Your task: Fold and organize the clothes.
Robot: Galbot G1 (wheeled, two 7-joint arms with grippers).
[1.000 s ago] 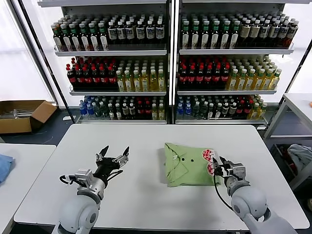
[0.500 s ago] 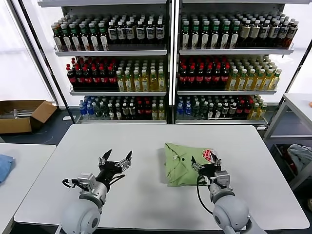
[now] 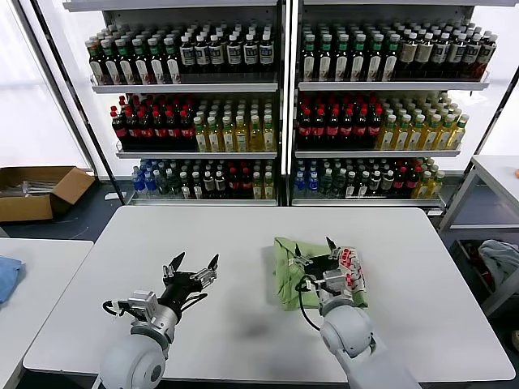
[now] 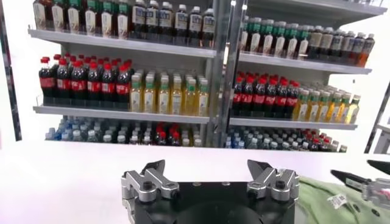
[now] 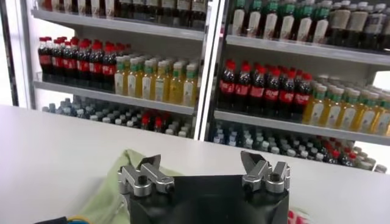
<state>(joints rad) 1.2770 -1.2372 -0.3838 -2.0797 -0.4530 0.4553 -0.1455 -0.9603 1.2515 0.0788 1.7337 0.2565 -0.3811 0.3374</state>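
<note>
The clothes are one light green polo shirt (image 3: 285, 279), folded into a compact rectangle on the white table (image 3: 243, 231), right of centre. Its red-and-white print (image 3: 351, 265) shows at its right edge. My right gripper (image 3: 313, 246) hovers over the middle of the shirt, open, with nothing between its fingers. In the right wrist view the gripper (image 5: 201, 163) is open above the green cloth (image 5: 108, 193). My left gripper (image 3: 195, 263) waits open over bare table to the left of the shirt. In the left wrist view this gripper (image 4: 207, 169) is empty, with the shirt (image 4: 326, 196) off to its side.
Shelves full of bottles (image 3: 276, 121) stand behind the table. A cardboard box (image 3: 36, 190) lies on the floor at the left. A side table at the left carries a blue cloth (image 3: 6, 275), and a grey-blue bundle (image 3: 503, 259) lies at the right.
My right gripper has let go at the shirt's right edge, opened wide and moved left over the shirt's middle. The left gripper has barely shifted.
</note>
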